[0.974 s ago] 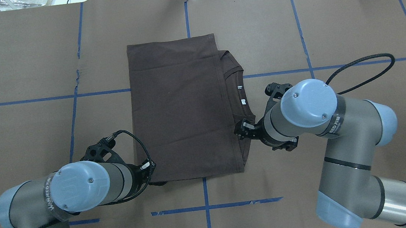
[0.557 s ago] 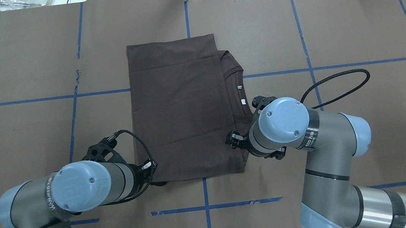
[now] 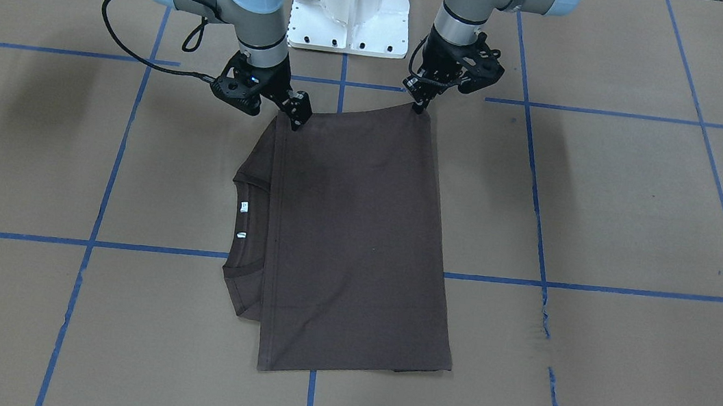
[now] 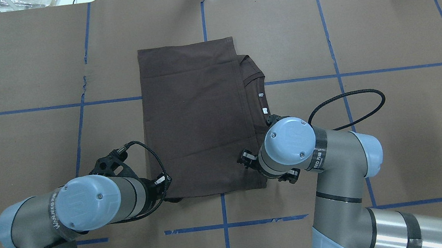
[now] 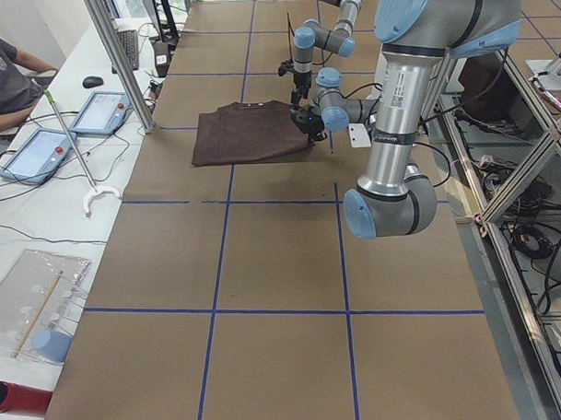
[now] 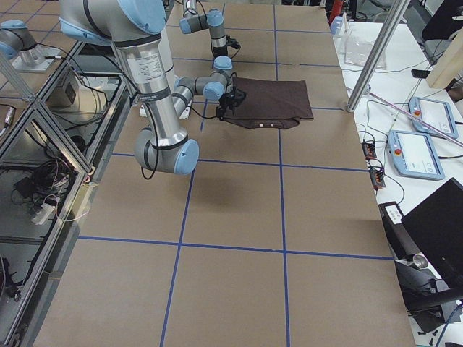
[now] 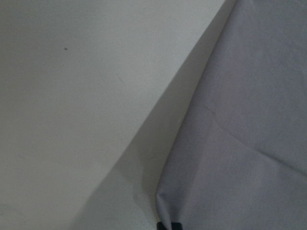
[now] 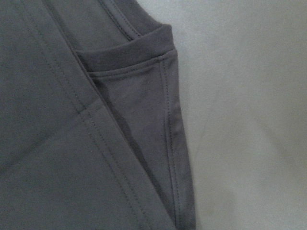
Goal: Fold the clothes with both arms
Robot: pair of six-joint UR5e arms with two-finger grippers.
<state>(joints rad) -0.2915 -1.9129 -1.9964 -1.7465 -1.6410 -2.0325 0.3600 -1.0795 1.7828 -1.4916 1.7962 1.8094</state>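
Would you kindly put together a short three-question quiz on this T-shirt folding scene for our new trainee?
1. True or false: the collar of the T-shirt points toward the robot's left side.
2. The left gripper and the right gripper are both by which edge of the T-shirt? A. nearest the robot; B. farthest from it; C. the collar edge.
3. What small white things show inside the collar?
Key: 1 false, it points toward the robot's right; 2 A; 3 two neck tags.
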